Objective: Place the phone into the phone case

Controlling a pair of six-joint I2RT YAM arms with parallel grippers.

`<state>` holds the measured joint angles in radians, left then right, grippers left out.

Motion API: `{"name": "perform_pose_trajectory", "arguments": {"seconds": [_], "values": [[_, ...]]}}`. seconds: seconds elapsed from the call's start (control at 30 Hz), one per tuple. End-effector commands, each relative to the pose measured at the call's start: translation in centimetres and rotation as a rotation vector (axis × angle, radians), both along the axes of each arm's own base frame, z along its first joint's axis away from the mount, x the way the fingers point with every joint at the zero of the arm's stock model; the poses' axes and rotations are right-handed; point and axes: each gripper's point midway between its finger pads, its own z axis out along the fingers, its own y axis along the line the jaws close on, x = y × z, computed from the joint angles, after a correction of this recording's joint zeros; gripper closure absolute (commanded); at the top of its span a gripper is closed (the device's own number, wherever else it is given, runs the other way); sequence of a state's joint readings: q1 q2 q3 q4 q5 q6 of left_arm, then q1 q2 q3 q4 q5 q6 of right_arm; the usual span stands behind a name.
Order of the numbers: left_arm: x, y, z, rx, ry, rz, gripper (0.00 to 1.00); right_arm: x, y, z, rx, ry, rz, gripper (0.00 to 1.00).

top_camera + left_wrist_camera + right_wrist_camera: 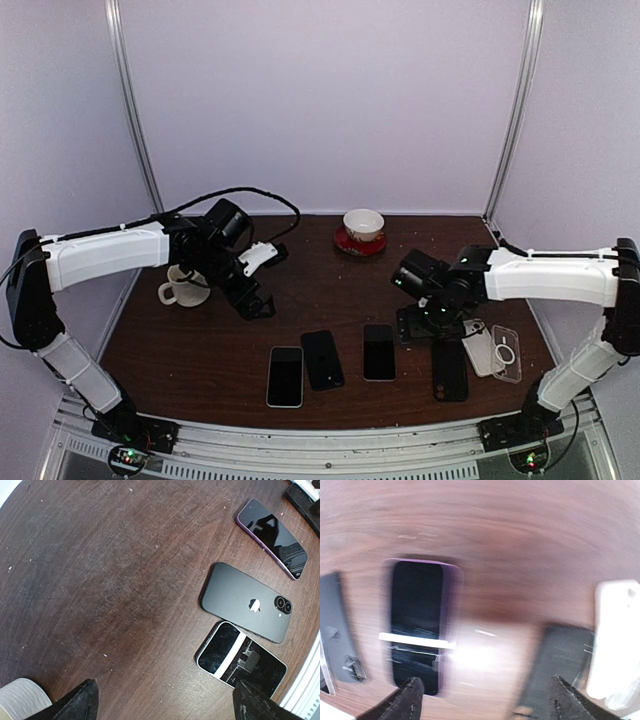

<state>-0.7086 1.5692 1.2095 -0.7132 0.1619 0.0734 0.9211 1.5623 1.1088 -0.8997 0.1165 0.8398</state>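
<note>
Three phones lie in a row near the table's front: a white-edged phone [285,376] [241,654] screen up, a black phone [322,359] [247,601] back up, and a purple-edged phone [378,351] [272,537] [417,625] screen up. A black phone case [450,368] [560,665] lies to their right, next to a white case [484,350] [615,640] and a clear case [507,354]. My left gripper [258,306] [167,707] hangs open over bare wood, left of the phones. My right gripper [418,325] [485,692] is open between the purple-edged phone and the black case, holding nothing. The right wrist view is blurred.
A white mug [182,287] [20,700] stands at the left under the left arm. A cup on a red saucer [362,233] sits at the back centre. A white camera mount with a black cable is fixed on the left wrist. Walls enclose the table.
</note>
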Motion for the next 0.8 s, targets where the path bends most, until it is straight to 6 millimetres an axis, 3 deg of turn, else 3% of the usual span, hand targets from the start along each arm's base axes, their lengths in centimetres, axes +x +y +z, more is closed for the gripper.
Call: {"name": "perform_pose_trajectory", "arguments": {"seconds": [0.0,0.1,0.3,0.47,0.53,0.6,0.63,0.77], "values": [[-0.1,-0.3,0.2,-0.01,-0.007,-0.011,0.02,-3.2,-6.1,-3.1,-0.061,0.095,-0.109,0.19],[-0.1,-0.3,0.1,-0.007,-0.005,-0.01,0.02,-3.9,-5.8,-4.1,0.013,0.115,-0.13,0.3],[-0.1,-0.3,0.1,-0.005,-0.005,-0.012,0.02,-4.3,-5.6,-5.7,0.046,0.13,-0.149,0.4],[0.0,-0.2,0.2,-0.003,-0.014,-0.013,0.02,-4.7,-6.2,-7.4,-0.031,0.174,-0.124,0.57],[0.0,-0.1,0.2,0.0,-0.017,-0.009,0.02,-4.9,-5.8,-7.9,-0.031,0.195,-0.105,0.69],[0.0,-0.2,0.3,-0.002,-0.018,-0.009,0.02,-4.9,-5.4,-7.5,-0.016,0.201,-0.085,0.96],[0.0,-0.3,0.5,-0.01,-0.017,-0.011,0.02,-4.8,-5.2,-7.0,-0.015,0.195,-0.071,1.0],[-0.6,-1.3,2.3,-0.09,-0.02,-0.043,0.02,-3.7,-4.6,-2.9,-0.011,0.135,0.006,1.0]]}}
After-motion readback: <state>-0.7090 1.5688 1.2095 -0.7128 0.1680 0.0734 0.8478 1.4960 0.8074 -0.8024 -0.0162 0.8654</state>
